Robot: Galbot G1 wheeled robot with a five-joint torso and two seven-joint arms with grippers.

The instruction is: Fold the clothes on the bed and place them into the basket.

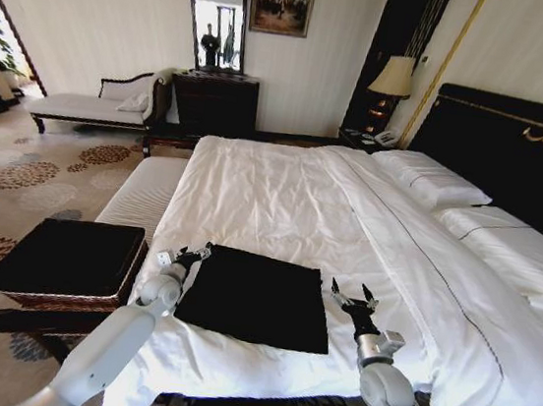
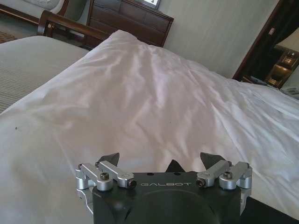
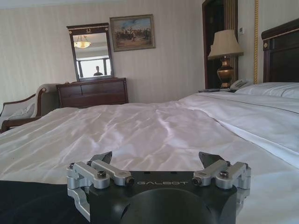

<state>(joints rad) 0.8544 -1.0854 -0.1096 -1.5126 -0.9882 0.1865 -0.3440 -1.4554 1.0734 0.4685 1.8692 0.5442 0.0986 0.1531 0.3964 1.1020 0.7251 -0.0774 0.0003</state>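
Folded shirt [image 1: 255, 297] lies near the bed [image 1: 282, 194] edge between the empty, spread left gripper [image 1: 194, 253] and right gripper [image 1: 354, 298]; a one-sided lift could undo it before the basket [image 1: 68, 259].

Arms: smooth light-grey shells, rounded, with silver wrist joints.
Left pincer [image 1: 194, 251]: black fingers on silver linkage bars.
Right pincer [image 1: 355, 295]: black pointed fingers [image 3: 209, 158], silver links with dark screws.
Pincer body: matte black block, grey "GALBOT" lettering.
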